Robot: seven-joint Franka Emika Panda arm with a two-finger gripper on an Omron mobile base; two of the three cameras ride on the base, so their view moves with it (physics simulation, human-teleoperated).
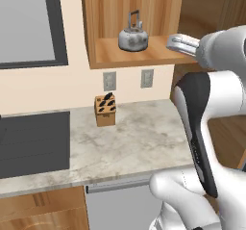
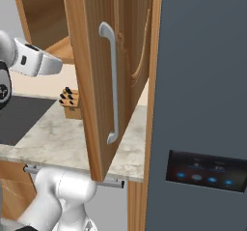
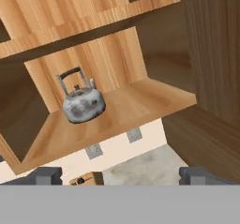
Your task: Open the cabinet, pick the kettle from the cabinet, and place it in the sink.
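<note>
Since the cabinet (image 1: 144,56) already stands open, its door (image 2: 103,80) swung far out toward the base with the silver handle (image 2: 112,85) facing the right base camera, the first step looks done and the reach for the kettle is what remains. That wide swing leaves the shelf (image 3: 117,115) clear from the front, which is presumably why the arm (image 1: 206,123) is raised to shelf height at the cabinet's open right side, not low over the counter (image 1: 129,142). On the shelf the kettle (image 1: 133,37) sits upright toward the left and back, well apart from the gripper (image 3: 122,177), its dark arched handle standing tall and offering the likeliest place to grip. The hand view looks along the gripper at the kettle, seen off to the left, so the hand probably needs to shift that way before closing. Both fingertips (image 3: 44,175) sit far apart at the bottom of that view with nothing between them, so the gripper is spread wide and holds nothing. Below the shelf, a knife block (image 1: 105,109) stands on the counter against the wall, clear of the likely path.
</note>
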